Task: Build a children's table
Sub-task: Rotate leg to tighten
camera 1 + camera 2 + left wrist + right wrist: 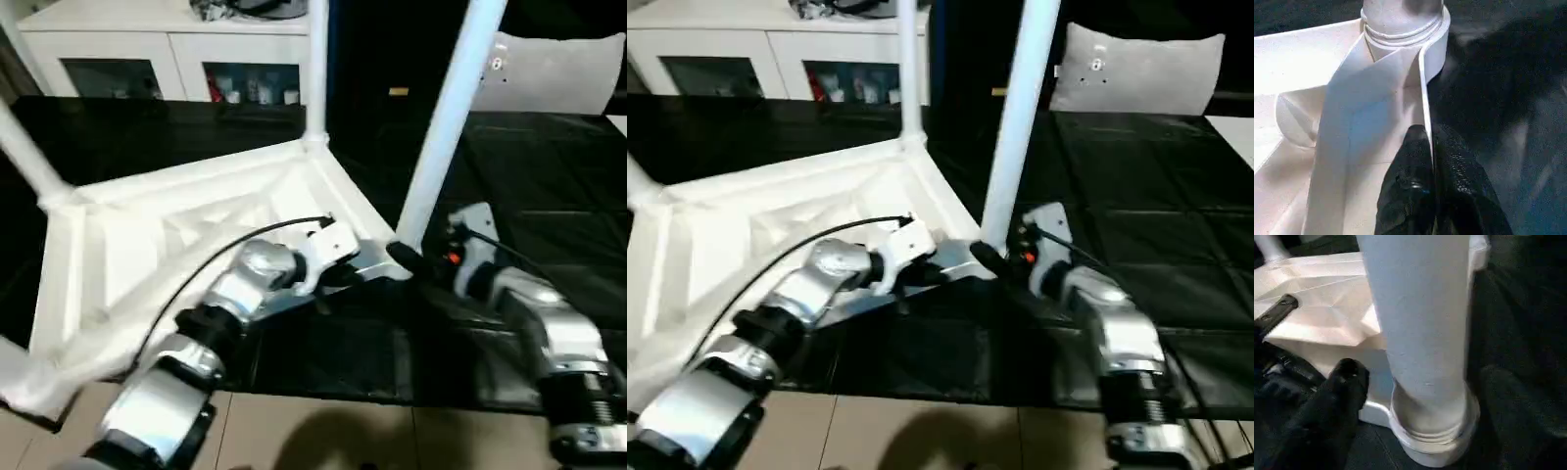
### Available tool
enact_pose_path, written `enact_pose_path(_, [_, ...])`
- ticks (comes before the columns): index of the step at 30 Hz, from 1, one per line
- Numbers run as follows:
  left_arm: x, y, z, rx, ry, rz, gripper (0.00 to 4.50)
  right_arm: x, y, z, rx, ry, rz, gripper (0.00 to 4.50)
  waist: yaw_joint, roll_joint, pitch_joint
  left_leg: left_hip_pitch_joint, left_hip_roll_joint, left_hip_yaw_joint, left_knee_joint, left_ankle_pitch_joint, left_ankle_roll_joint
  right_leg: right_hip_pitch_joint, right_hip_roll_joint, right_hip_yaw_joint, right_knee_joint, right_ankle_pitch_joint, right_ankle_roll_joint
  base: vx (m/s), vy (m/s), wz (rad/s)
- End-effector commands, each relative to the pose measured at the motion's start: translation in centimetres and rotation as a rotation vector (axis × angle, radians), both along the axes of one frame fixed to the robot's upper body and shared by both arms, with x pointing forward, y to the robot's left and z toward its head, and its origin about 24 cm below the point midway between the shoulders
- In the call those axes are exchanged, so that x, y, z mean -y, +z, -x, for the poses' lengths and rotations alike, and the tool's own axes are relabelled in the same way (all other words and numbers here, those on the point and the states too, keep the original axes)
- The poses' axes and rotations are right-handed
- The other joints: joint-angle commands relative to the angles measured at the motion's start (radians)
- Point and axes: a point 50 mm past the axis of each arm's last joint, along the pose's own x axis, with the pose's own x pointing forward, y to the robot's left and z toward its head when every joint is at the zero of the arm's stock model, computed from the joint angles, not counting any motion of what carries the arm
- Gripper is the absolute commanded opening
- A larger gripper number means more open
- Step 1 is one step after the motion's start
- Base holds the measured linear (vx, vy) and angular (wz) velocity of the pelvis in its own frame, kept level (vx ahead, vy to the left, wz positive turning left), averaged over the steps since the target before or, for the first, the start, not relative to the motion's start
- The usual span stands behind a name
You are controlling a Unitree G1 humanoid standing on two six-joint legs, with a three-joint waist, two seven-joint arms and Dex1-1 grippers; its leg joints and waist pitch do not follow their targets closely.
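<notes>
Black mat [549,176] held the upturned table [196,235]; left gripper [1429,161] pinched its rim, right gripper [1415,396] spread around the near leg [441,137], which probably needed straight twisting.

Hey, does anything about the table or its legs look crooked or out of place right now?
Yes. The near-corner leg leans off vertical while the far-corner leg stands straight, so it may not be fully seated. The upside-down children's table sits skewed on the dark floor. The left gripper pinches its rim.

White children's table [186,211], black tiled mat [549,186], white cabinet [147,49].
</notes>
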Motion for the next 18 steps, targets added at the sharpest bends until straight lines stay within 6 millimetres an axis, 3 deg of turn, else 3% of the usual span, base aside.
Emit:
enact_pose_path(1, [-0.4,-0.4,0.6,0.004,-0.087,-0.058,0.0,0.1,0.8,0.3,0.027,0.078,0.0,4.25,0.008,-0.01,-0.068,-0.001,0.062,-0.022,-0.061,-0.106,0.12,0.069,-0.084,0.068,-0.069,-0.283,-0.133,0.0,0.0,0.0])
enact_pose_path(5, [-1.6,-0.6,0.9,0.002,-0.167,-0.104,0.0,0.9,0.8,0.9,-0.007,0.209,0.071,4.45,0.011,-0.017,-0.064,0.002,0.063,-0.019,-0.063,-0.141,0.107,0.066,-0.083,0.07,-0.073,-0.323,-0.125,0.0,0.0,0.0])
enact_pose_path(9, [-2.3,-0.3,1.8,-0.014,-0.343,-0.121,0.0,1.0,1.1,1.5,0.0,0.389,0.09,4.45,0.024,-0.016,-0.068,0.0,0.066,-0.017,-0.061,-0.118,0.114,0.066,-0.086,0.073,-0.064,-0.29,-0.135,0.0,0.0,0.0])
enact_pose_path(10, [-2.5,-0.2,2.2,-0.02,-0.404,-0.126,0.0,0.9,1.2,1.7,0.0,0.444,0.077,4.12,0.03,-0.016,-0.07,0.0,0.068,-0.018,-0.061,-0.104,0.119,0.065,-0.087,0.074,-0.059,-0.26,-0.15,0.0,0.0,0.0])
enact_pose_path(12, [-2.6,-0.2,2.4,-0.022,-0.442,-0.131,0.0,0.7,1.2,1.9,-0.005,0.499,0.075,4.12,0.036,-0.017,-0.071,0.002,0.072,-0.017,-0.061,-0.096,0.123,0.064,-0.089,0.076,-0.054,-0.243,-0.159,0.0,0.0,0.0])
enact_pose_path(14, [-2.8,-0.1,2.6,-0.024,-0.468,-0.137,0.0,0.6,1.1,2.2,-0.017,0.543,0.079,3.82,0.05,-0.016,-0.074,0.006,0.074,-0.015,-0.059,-0.075,0.122,0.062,-0.088,0.079,-0.048,-0.21,-0.171,0.0,0.0,0.0])
enact_pose_path(18, [-3.1,-0.1,2.9,-0.028,-0.527,-0.158,0.0,-0.1,0.9,2.8,-0.044,0.641,0.047,3.51,0.061,-0.022,-0.072,0.004,0.073,-0.014,-0.06,-0.081,0.121,0.061,-0.089,0.08,-0.046,-0.228,-0.166,0.0,0.0,0.0])
